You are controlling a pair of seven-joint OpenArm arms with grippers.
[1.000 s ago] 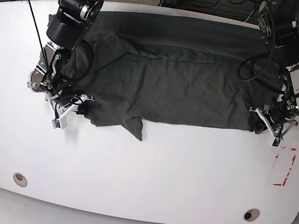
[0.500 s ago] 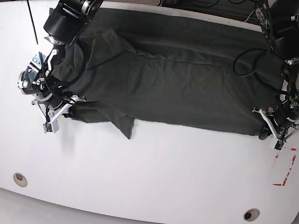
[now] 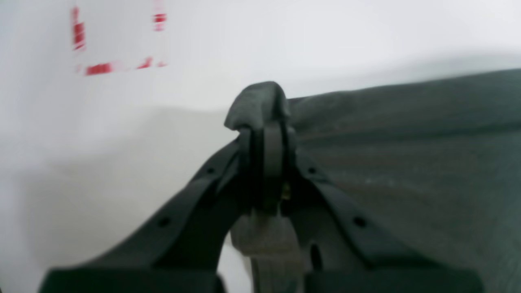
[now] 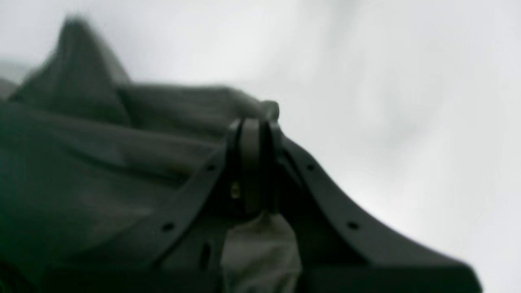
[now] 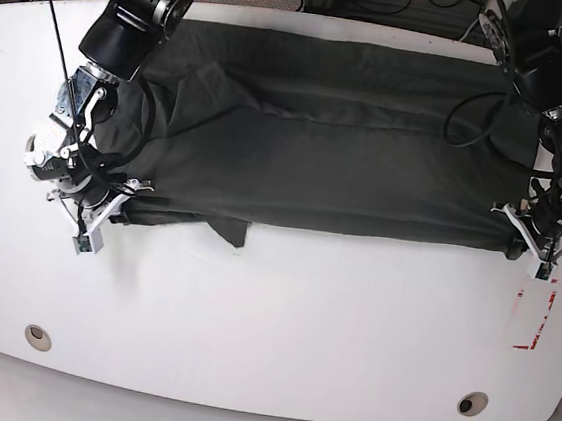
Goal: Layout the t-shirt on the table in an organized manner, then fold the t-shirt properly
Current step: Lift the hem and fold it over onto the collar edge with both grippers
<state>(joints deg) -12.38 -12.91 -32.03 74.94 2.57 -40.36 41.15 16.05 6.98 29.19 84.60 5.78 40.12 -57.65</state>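
Note:
The dark charcoal t-shirt (image 5: 338, 146) lies stretched wide across the far half of the white table (image 5: 279, 321). Its front edge is nearly straight, with a small folded flap (image 5: 230, 233) sticking out at the left. My left gripper (image 5: 514, 248) is shut on the shirt's front right corner. In the left wrist view its jaws (image 3: 264, 130) pinch a bunch of cloth (image 3: 256, 101). My right gripper (image 5: 125, 212) is shut on the front left corner. In the right wrist view it (image 4: 253, 126) clamps the cloth (image 4: 101, 162), which is still creased around it.
A red-and-white marking (image 5: 534, 316) lies just in front of my left gripper and also shows in the left wrist view (image 3: 97, 68). Two round grommet holes (image 5: 38, 337) (image 5: 472, 403) sit near the table's front edge. Cables hang behind the far edge.
Both grippers have moved outward and a little toward the front, pulling the shirt taut. The front edge has straightened and the hanging flap at the left has shrunk.

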